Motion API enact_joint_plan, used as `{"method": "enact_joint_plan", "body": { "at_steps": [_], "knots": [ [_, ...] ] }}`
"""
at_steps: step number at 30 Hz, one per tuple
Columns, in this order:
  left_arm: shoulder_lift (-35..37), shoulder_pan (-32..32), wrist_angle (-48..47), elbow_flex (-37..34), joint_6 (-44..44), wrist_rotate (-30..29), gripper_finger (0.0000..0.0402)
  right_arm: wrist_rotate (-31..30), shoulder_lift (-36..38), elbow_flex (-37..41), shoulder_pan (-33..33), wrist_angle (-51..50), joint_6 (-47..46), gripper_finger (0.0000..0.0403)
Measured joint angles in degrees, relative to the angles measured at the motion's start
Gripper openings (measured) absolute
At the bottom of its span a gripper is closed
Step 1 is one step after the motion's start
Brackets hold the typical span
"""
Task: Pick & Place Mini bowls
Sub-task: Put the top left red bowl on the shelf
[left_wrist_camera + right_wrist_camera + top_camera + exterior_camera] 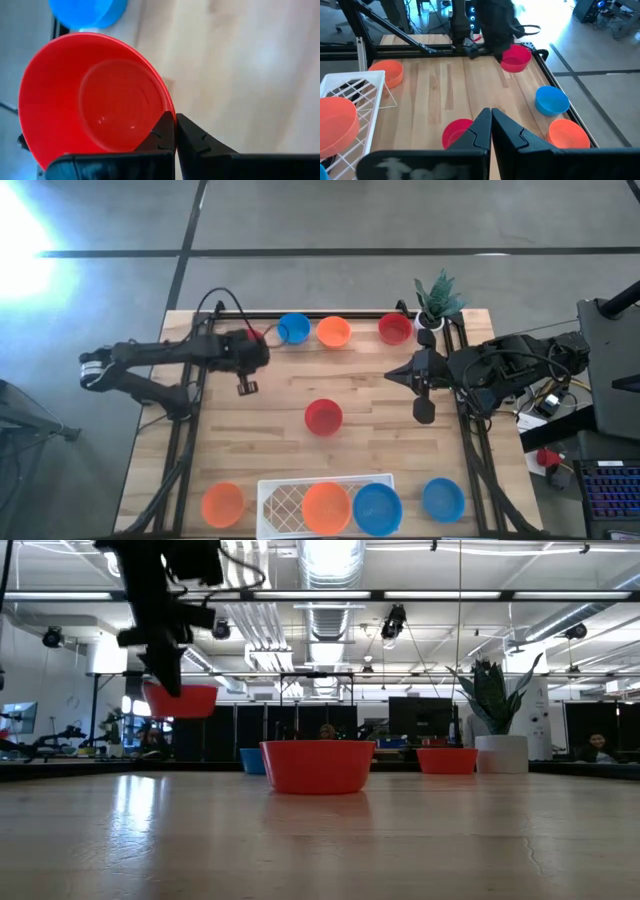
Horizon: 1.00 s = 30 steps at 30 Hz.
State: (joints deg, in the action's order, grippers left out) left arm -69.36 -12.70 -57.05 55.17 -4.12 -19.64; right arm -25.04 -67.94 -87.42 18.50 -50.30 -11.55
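My left gripper (175,131) is shut on a red mini bowl (95,100) and holds it in the air over the table's far left part, next to a blue mini bowl (293,329). The low view shows this held bowl (180,700) well above the tabletop. An orange bowl (333,332) and a red bowl (395,329) rest on their bases along the far edge. Another red bowl (323,417) stands at the table's middle. My right gripper (491,125) hovers shut at the right side, holding nothing. My left gripper pinches the red bowl's rim (169,111), with one finger inside the bowl and the other outside its wall. The fingers (161,131) come slanting down from above. The bowl hangs clear of the table, its opening up.
A white lattice tray (280,502) at the near edge holds an orange bowl (325,507) and a blue bowl (377,508). An orange bowl (222,503) and a blue bowl (443,498) stand beside it. A potted plant (437,300) stands at the far right corner.
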Motion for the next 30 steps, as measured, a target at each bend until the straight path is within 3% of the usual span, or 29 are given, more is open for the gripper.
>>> {"method": "enact_joint_plan", "body": {
  "at_steps": [15, 22, 30],
  "knots": [
    [-1.90, 33.42, -6.34, 13.34, 25.66, -2.94, 0.0000, 0.02, 0.00, 0.00, 0.00, -0.44, -0.28, 0.0008],
    [-7.92, 40.88, -7.55, 20.51, 29.78, -2.36, 0.0000, 0.02, 0.00, 0.00, 0.00, -0.44, -0.46, 0.0008],
    [-19.92, 46.24, -13.90, 32.76, 31.87, 1.34, 0.0000, 0.16, 0.00, 0.00, -0.01, -0.44, -0.44, 0.0008]
  ]
}}
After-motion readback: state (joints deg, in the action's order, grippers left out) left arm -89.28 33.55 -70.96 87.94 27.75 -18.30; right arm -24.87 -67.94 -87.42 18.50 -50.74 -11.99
